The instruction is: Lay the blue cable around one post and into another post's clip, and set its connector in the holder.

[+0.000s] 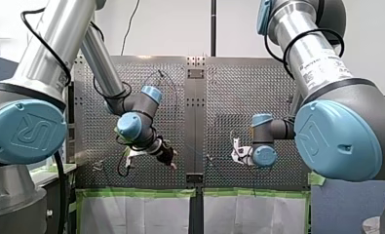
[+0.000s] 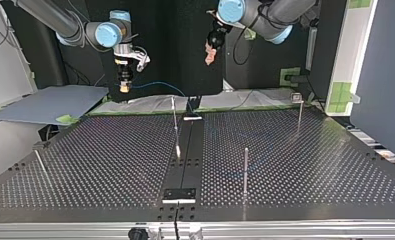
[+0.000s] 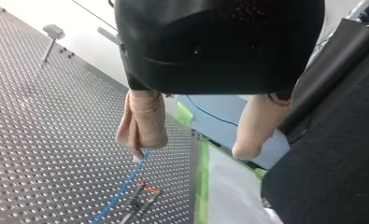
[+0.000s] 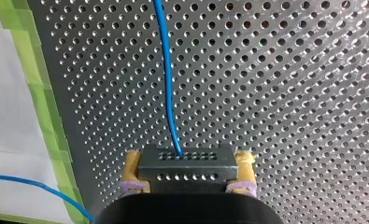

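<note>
Left of the middle post point(image 2: 174, 120) in the top view, my right gripper point(image 2: 124, 88) is clamped on the connector point(image 4: 187, 163), held up in the air. From it the blue cable point(image 2: 160, 83) stretches rightward to just behind that post, its long axis running left to right. Right of the post, my left gripper point(image 2: 210, 59) hangs spread wide and empty, the farther one from that free span, I judge.

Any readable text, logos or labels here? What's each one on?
"UR" logo: my left arm's blue joint cap, front view.
"UR" logo: my right arm's blue joint cap.
White label on my right arm's tube: print too small to read.
Nothing else readable.
</note>
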Tool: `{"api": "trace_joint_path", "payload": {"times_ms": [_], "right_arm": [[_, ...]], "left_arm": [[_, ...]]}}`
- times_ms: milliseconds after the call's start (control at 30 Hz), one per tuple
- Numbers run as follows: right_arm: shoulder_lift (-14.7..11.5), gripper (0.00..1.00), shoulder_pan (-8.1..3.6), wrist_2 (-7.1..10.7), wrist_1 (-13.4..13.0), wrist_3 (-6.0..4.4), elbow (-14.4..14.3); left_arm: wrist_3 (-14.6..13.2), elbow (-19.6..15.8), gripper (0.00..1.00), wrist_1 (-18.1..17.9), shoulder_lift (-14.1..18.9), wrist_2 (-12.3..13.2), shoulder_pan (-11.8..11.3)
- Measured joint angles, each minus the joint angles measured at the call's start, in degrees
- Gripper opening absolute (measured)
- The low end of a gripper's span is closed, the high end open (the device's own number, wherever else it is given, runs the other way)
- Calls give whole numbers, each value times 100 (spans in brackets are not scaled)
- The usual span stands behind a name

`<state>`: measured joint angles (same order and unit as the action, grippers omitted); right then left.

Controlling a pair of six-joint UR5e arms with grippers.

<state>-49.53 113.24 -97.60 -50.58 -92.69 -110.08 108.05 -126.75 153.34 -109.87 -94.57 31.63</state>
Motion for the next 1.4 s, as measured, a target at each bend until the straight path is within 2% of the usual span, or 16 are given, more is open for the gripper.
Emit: {"api": "trace_joint_path", "payload": {"times_ms": [200,433,733,1067,1233,1400], "right_arm": [[19,0,21,-10,-84,123,-73],[68,0,29,-11,-410,140,-248],[349,0,-4,-6,-700,154,-263],[367,0,-64,3,-614,151,-257],[368,0,-134,10,-494,176,-236],[368,0,-165,25,-301,236,-157]], "left_arm": [[50,38,100,-347,-46,-139,97],[14,357,100,-755,-384,-151,245],[38,852,100,-1294,-900,-258,461],[-53,985,100,-1851,-994,-366,534],[-292,985,100,-2120,-996,-554,556],[-588,969,100,-2422,-999,-612,556]]}}
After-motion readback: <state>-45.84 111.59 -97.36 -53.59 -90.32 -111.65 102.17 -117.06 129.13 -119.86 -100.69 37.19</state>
